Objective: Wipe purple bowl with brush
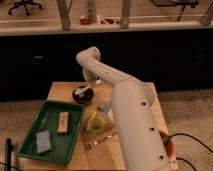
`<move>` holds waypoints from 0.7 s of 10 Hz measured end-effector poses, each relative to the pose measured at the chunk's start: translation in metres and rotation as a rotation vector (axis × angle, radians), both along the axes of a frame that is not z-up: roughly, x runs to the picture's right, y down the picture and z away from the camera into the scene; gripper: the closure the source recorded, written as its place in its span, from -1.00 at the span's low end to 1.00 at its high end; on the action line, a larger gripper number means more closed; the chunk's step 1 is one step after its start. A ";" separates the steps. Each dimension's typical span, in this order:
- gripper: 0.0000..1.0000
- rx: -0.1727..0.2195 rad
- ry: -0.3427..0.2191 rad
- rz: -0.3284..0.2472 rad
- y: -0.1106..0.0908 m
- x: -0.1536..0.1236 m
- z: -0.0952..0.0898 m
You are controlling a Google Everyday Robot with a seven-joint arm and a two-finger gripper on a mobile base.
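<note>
The purple bowl [81, 96] sits dark and round on the wooden table, just right of the green tray's far corner. My gripper [87, 89] hangs down from the arm's bend, right over the bowl's far right rim. It is shut on the brush [84, 92], whose whitish body lies across the top of the bowl and touches its inside. The white arm sweeps from the lower right of the camera view up to the bend and hides the table's right half.
A green tray [30, 140] at front left holds a blue-grey sponge [43, 141] and a tan block [63, 122]. A yellow-green cup [95, 122] stands in front of the bowl, and a metal fork [100, 141] lies nearer the table's front edge.
</note>
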State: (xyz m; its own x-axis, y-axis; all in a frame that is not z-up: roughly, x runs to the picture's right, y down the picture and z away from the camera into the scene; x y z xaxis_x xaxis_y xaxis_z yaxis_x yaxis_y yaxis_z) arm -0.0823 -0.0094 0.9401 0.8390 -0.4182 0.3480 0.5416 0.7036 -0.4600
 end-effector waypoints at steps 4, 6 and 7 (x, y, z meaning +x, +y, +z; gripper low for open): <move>1.00 -0.016 0.006 0.011 0.013 0.024 -0.014; 1.00 -0.017 0.038 0.035 0.010 0.043 -0.012; 1.00 -0.019 0.066 0.050 0.006 0.057 -0.009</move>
State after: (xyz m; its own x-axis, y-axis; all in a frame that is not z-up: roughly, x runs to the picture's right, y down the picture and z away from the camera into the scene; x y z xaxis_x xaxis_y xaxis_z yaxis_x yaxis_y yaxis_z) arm -0.0254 -0.0030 0.9310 0.8801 -0.3687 0.2991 0.4739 0.7198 -0.5072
